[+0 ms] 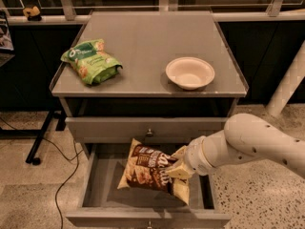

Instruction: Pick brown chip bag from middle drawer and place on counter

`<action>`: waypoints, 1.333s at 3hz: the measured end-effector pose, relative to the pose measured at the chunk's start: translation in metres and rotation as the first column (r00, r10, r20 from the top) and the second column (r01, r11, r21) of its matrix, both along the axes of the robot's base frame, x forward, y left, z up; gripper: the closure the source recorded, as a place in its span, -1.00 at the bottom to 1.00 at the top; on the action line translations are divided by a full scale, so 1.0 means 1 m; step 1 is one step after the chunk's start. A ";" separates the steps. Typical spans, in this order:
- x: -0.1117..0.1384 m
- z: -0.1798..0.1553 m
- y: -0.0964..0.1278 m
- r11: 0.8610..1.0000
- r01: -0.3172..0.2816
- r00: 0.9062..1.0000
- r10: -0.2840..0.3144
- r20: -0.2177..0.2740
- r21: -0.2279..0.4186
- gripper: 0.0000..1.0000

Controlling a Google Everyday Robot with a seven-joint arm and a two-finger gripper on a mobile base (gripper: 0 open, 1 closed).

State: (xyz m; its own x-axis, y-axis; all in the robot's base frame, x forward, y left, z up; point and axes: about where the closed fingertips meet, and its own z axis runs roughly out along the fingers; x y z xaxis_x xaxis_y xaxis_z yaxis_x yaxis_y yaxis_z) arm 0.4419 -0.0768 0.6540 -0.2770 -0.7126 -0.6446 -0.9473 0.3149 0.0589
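The brown chip bag [148, 170] is in the open middle drawer [97, 175], tilted, with a shadow on the drawer floor beneath it. My gripper [179, 170] comes in from the right and is shut on the bag's right end. The white arm [257, 144] extends over the drawer's right side. The grey counter [143, 42] is the cabinet top above the drawers.
A green snack bag [90, 61] lies on the counter's left side. A white bowl [189, 72] sits on its right side. The closed top drawer [147, 128] with a small knob is just above the open one. A black stand and cable are on the floor at left.
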 end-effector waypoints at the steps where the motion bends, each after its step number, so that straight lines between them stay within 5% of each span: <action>1: -0.001 0.008 0.004 1.000 -0.008 1.000 0.008 0.009 -0.003 1.00; 3: -0.009 0.102 0.023 0.997 -0.061 0.990 0.065 0.128 -0.039 1.00; 4: -0.012 0.155 0.027 0.994 -0.080 0.975 0.094 0.201 -0.077 1.00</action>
